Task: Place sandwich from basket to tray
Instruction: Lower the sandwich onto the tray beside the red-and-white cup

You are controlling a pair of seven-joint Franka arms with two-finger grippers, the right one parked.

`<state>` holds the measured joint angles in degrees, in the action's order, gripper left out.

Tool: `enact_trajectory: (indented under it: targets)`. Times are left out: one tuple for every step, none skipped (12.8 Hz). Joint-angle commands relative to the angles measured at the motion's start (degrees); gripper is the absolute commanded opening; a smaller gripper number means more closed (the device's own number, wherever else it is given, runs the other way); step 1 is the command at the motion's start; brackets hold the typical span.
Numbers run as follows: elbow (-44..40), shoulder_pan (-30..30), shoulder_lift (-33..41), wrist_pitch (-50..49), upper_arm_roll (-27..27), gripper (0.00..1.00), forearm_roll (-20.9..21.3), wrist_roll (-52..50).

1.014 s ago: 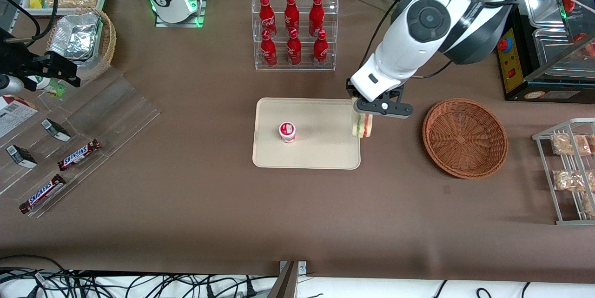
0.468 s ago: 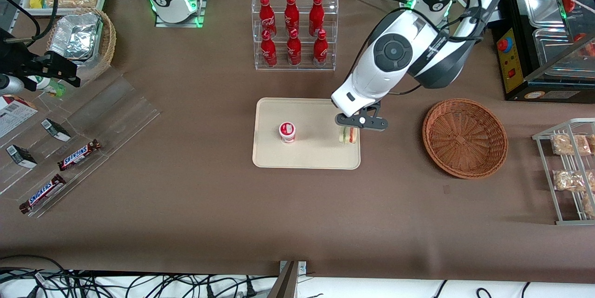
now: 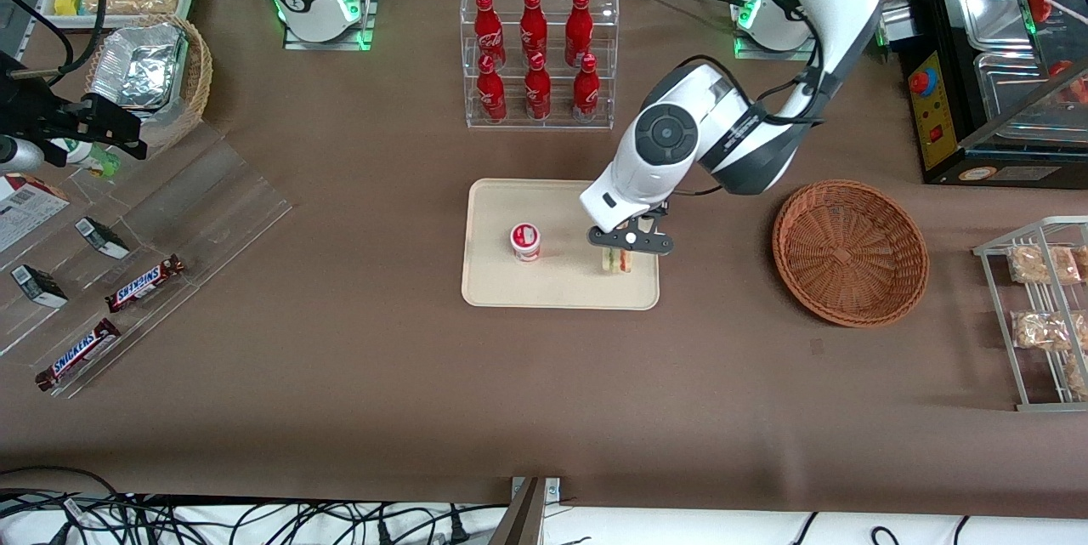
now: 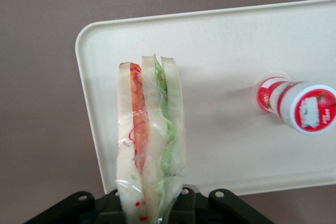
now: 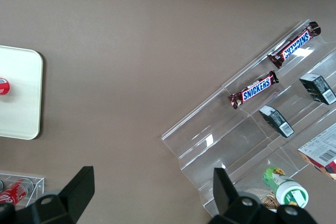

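My left gripper point(image 3: 619, 258) is shut on the wrapped wedge sandwich point(image 3: 620, 262) and holds it low over the cream-beige tray point(image 3: 561, 290), at the tray's end nearest the basket. In the left wrist view the sandwich point(image 4: 149, 140) stands between the jaws of the gripper point(image 4: 152, 216), pale bread with red and green filling, above the tray point(image 4: 220, 51). I cannot tell whether it touches the tray. The round reddish-brown wicker basket point(image 3: 850, 252) lies empty beside the tray, toward the working arm's end of the table.
A small red-and-white cup point(image 3: 525, 241) stands on the tray, also in the left wrist view point(image 4: 299, 106). A clear rack of red bottles point(image 3: 537, 56) stands farther from the camera. A wire snack rack point(image 3: 1041, 315) and clear shelves with Snickers bars point(image 3: 144, 283) flank the table ends.
The left gripper has carried the sandwich from above the tray's edge inward over the tray and lowered it; the arm has sunk and swung toward the cup.
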<state>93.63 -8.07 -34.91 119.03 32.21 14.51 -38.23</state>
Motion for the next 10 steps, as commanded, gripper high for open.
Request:
enact_trajectory:
  targets:
    - [-0.38,-1.51,-2.96,1.64,-0.22,0.17,4.37,-3.51]
    - [-0.38,-1.60,-4.10,2.34,-0.22,0.17,5.25,-3.95]
    - [-0.38,-1.68,-4.81,2.78,-0.22,0.17,5.70,-4.82]
    - [-0.38,-2.12,-5.16,2.79,-0.40,0.17,5.70,-4.92]
    - [-0.38,-2.73,-5.95,2.79,-0.66,0.17,6.74,-5.01]
    - [-0.38,-2.83,-6.65,2.79,-0.57,0.17,8.32,-5.70]
    - [-0.38,-2.83,-7.27,2.79,-0.57,0.18,9.73,-6.67]
    - [-0.38,-2.92,-7.62,2.79,-0.57,0.18,10.44,-7.03]
    - [-0.38,-2.92,-7.89,2.79,-0.57,0.20,10.45,-7.03]
    - [-0.38,-3.00,-8.24,2.79,-0.57,0.26,10.45,-7.03]
